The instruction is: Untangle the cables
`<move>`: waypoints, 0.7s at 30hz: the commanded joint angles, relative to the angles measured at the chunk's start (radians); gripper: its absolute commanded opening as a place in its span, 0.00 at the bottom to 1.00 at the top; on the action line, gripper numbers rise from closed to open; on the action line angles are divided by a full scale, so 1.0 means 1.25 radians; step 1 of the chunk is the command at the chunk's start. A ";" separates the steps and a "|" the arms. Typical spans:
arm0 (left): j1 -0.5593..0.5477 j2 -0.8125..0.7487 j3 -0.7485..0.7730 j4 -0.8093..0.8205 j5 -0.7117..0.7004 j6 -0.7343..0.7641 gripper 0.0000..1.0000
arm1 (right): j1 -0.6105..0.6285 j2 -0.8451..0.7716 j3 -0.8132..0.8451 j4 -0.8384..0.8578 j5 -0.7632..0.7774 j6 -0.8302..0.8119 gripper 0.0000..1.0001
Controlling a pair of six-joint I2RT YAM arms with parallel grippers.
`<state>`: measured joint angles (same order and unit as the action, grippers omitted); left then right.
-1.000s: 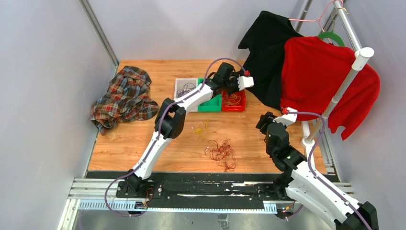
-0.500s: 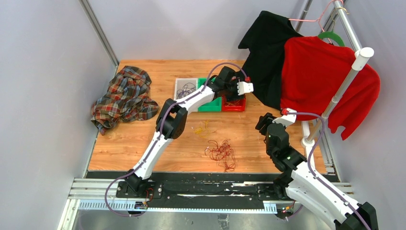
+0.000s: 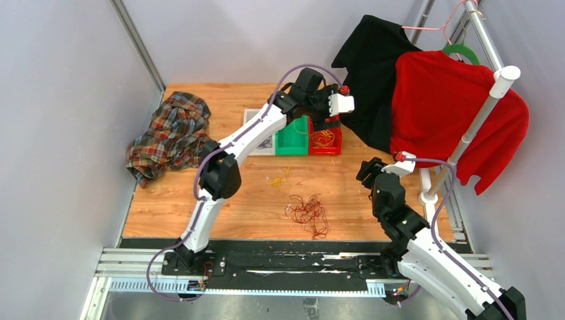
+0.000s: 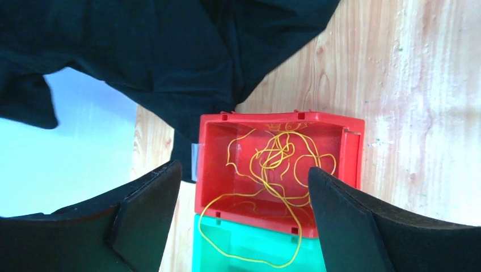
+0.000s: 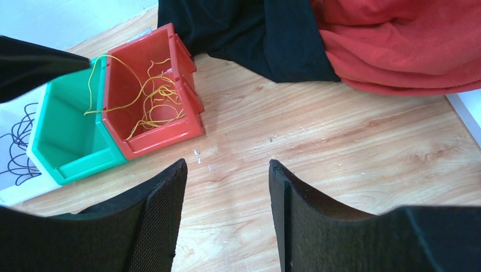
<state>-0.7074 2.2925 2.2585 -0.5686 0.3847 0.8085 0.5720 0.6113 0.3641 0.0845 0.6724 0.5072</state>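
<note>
The cables lay in four lots. A loose heap of yellow cable point(image 4: 272, 161) sat in the red bin point(image 4: 278, 116), its curls pointing no single way. One long loop point(image 4: 244, 258) ran out over the wall shared with the green bin point(image 4: 227, 238) and into that bin. Dark purple curls point(image 5: 17, 147) lay in the white bin point(image 5: 17, 190), on the green bin's other side, half hidden by the left arm in the top view. On the bare table point(image 3: 200, 200), nearer the arms, was a dark red tangle point(image 3: 308, 212), a little longer from far to near, with a tail trailing toward the near edge. Just beyond it lay a few short yellow strands point(image 3: 280, 179), apart from it.

The left gripper point(image 4: 244, 168) hung over the red bin, jaws spread wide with nothing between them. The right gripper point(image 5: 227, 164) was held above bare wood to the right of the bins, jaws likewise apart and empty.

A black garment point(image 3: 370, 73) hung from the rack point(image 3: 480, 113) at the far right, its hem close to the right of the red bin. A red garment point(image 3: 446, 113) hung beside it. A plaid cloth point(image 3: 172, 137) lay bunched at the table's far left, well apart from every cable
</note>
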 commanded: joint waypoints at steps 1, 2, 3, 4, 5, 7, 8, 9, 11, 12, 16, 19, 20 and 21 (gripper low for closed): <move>0.008 -0.062 -0.022 -0.039 0.010 -0.059 0.87 | -0.011 -0.012 -0.002 -0.015 -0.002 0.022 0.55; 0.014 -0.064 -0.023 -0.034 -0.010 -0.089 0.86 | -0.012 -0.012 -0.003 -0.017 -0.003 0.023 0.55; 0.024 -0.063 -0.022 -0.017 -0.037 -0.126 0.85 | -0.011 -0.011 -0.004 -0.017 -0.004 0.025 0.55; 0.037 -0.059 -0.022 -0.005 -0.064 -0.169 0.85 | -0.011 -0.010 -0.005 -0.016 -0.006 0.025 0.55; 0.053 -0.053 -0.021 0.019 -0.086 -0.213 0.85 | -0.011 -0.009 -0.006 -0.016 -0.008 0.025 0.55; 0.088 -0.027 -0.006 0.040 -0.122 -0.301 0.82 | -0.011 -0.004 -0.008 -0.016 -0.010 0.030 0.55; 0.104 -0.010 0.012 0.035 -0.135 -0.337 0.79 | -0.010 -0.002 -0.008 -0.016 -0.011 0.031 0.55; 0.118 0.007 0.031 0.023 -0.141 -0.367 0.76 | -0.011 0.000 -0.008 -0.016 -0.011 0.032 0.54; 0.139 0.037 0.056 0.000 -0.151 -0.419 0.69 | -0.011 0.003 -0.008 -0.016 -0.011 0.033 0.54; 0.145 0.046 0.061 -0.008 -0.161 -0.446 0.67 | -0.011 0.005 -0.009 -0.015 -0.010 0.033 0.54; 0.173 0.058 0.041 -0.025 -0.148 -0.609 0.67 | -0.011 0.017 -0.010 -0.007 -0.009 0.032 0.54; 0.192 0.058 0.004 -0.009 -0.114 -0.718 0.68 | -0.011 0.029 -0.011 0.002 -0.011 0.032 0.54; 0.194 0.058 -0.006 -0.004 -0.101 -0.741 0.68 | -0.011 0.034 -0.012 0.003 -0.011 0.032 0.54; 0.195 0.058 -0.014 0.000 -0.093 -0.755 0.68 | -0.011 0.036 -0.011 0.004 -0.012 0.032 0.54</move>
<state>-0.4641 2.3722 2.2684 -0.5865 0.2127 0.0708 0.5713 0.6445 0.3634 0.0769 0.6540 0.5320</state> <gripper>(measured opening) 0.683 0.545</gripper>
